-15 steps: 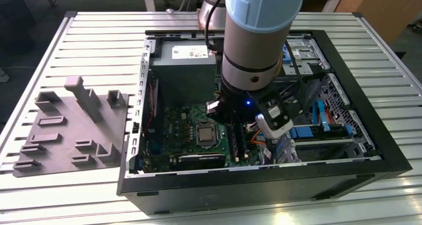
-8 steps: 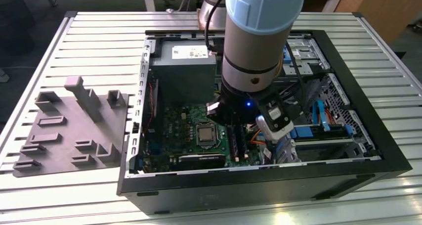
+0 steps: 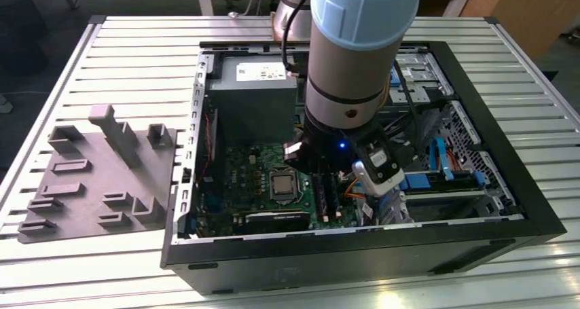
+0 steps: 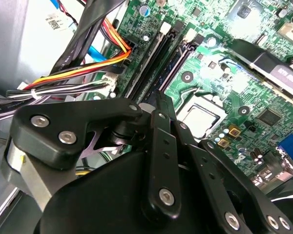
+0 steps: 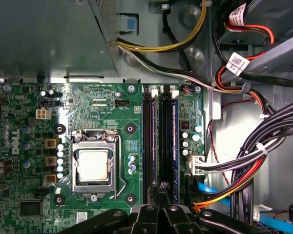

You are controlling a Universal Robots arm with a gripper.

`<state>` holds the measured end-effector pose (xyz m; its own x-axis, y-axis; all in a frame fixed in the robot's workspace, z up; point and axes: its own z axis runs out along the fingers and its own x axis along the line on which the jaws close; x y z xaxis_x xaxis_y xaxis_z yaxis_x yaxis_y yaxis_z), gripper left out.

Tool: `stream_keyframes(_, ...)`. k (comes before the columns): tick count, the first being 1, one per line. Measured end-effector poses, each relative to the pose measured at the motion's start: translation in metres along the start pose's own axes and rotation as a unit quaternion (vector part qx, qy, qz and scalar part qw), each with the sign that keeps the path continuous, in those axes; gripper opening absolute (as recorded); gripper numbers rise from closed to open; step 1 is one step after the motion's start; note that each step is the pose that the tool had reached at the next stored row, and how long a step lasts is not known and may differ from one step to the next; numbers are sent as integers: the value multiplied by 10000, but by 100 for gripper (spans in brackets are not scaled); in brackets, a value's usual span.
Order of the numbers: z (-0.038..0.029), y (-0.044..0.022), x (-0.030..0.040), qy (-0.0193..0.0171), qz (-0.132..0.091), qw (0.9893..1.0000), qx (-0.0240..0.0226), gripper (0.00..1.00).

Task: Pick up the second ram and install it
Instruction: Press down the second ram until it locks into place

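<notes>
My gripper [image 5: 163, 186] hangs low inside the open computer case [image 3: 507, 214], over the motherboard [image 5: 102, 107]. Its fingers look shut together, with the tips over the middle of the memory slots [image 5: 161, 136]. The slots run beside the CPU socket [image 5: 94, 165]. A dark narrow strip, seemingly the second ram [image 5: 165, 141], stands edge-on in the middle slot just beyond the tips. I cannot tell whether the tips touch it. In the second wrist view the gripper [image 4: 160, 103] points down at the same slots [image 4: 154, 58]. In the exterior view the arm hides the gripper's tips.
Bundled power cables [image 5: 254, 161] cross close beside the slots. The grey power supply [image 3: 252, 92] stands at the far end of the case, and drive bays [image 3: 444, 173] on the exterior view's right. A grey holder tray [image 3: 100, 176] lies on the slatted table [image 3: 136, 44].
</notes>
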<state>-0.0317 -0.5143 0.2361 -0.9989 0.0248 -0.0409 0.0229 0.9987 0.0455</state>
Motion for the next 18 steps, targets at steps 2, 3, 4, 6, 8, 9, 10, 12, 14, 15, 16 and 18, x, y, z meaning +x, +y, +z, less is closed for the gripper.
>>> stream_keyframes(2, 0, -8, -1, 0, -1, 10000, 0, 11)
stream_keyframes(3, 0, -12, 0, 0, 0, 10000, 0, 11)
stream_keyframes(4, -1, -15, 0, 0, 0, 10000, 0, 11)
stream_keyframes(6, -1, -23, -1, 0, 0, 10000, 0, 11)
stream_keyframes(8, -1, -33, -1, 0, 0, 10000, 0, 11)
stream_keyframes(9, -1, -39, -1, 0, -1, 10000, 0, 11)
stream_keyframes(10, -1, -46, -1, 0, 0, 10000, 0, 11)
stream_keyframes(12, -1, -59, -2, 0, 0, 10000, 0, 11)
stream_keyframes(14, -1, -72, -2, 0, 0, 10000, 0, 11)
stream_keyframes(15, -1, -78, -2, 0, 0, 10000, 0, 11)
stream_keyframes(16, -1, -84, -2, 0, 0, 10000, 0, 11)
stream_keyframes(18, -1, -98, -3, 0, -1, 10000, 0, 11)
